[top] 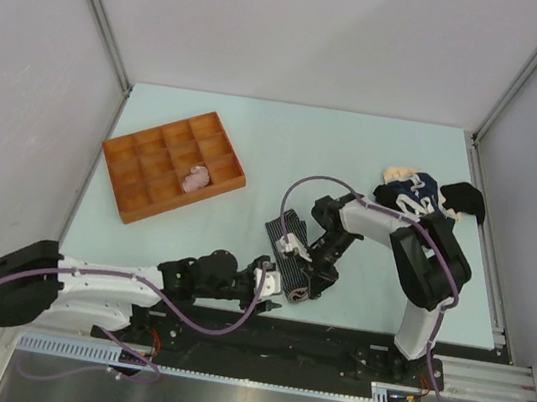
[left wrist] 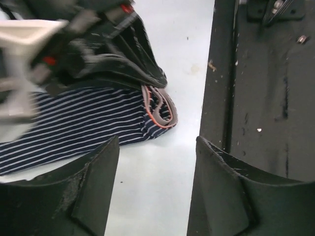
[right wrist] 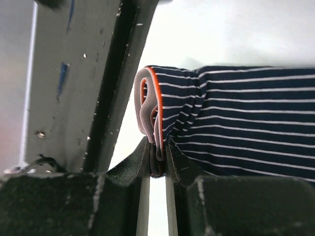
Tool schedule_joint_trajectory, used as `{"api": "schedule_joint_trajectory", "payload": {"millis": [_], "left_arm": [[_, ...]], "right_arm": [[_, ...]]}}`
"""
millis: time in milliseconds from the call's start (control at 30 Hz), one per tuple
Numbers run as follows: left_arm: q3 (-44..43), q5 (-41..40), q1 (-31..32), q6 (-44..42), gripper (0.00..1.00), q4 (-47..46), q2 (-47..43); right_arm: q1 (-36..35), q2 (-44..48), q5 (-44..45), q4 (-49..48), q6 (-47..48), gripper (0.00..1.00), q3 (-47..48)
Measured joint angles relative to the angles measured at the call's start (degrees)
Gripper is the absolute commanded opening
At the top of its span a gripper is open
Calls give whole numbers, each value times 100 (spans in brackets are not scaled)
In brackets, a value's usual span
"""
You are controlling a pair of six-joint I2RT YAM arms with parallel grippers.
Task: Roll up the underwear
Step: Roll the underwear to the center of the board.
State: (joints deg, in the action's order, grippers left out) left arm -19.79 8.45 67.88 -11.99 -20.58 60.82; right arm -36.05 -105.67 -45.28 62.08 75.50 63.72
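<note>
Status: right gripper [right wrist: 157, 150] was clamped nearly shut on the folded waistband [right wrist: 147, 105] of the striped underwear [right wrist: 246, 113], with only the elastic edge in the pinch. Left gripper [left wrist: 156, 152] sat just beside that same end, jaws apart, nothing in them. Garment lay folded into a narrow strip at the near edge of the table [top: 286, 153], waistband end close to the black rail [left wrist: 261, 98]; looked like the start of the roll, though the arms hid too much in the top view to say if any turn was in. Risks: pinch was thin, so a pull could slip the elastic out and undo the fold; left jaws closing that close could foul the right ones; cloth could drag onto the rail. Other underwear [top: 419, 195] was heaped at far right, one pink piece [top: 194, 180] in the orange tray [top: 113, 181].
</note>
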Motion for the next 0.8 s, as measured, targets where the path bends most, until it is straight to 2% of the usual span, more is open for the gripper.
{"api": "schedule_joint_trajectory", "payload": {"millis": [267,500,700,800], "left_arm": [[-391,-236,179,-122,69,-118,1174],[-1012,-514,208,-358,69,-125,1998],[-1226,-638,214,-363,66,-116,2428],[-1235,-723,214,-356,61,-109,2551]], "right_arm": [[286,-824,-295,710,-354,6,802],[417,-1056,-439,918,-396,6,887],[501,-1080,-507,960,-393,6,905],[516,-1082,-518,962,-393,6,905]]}}
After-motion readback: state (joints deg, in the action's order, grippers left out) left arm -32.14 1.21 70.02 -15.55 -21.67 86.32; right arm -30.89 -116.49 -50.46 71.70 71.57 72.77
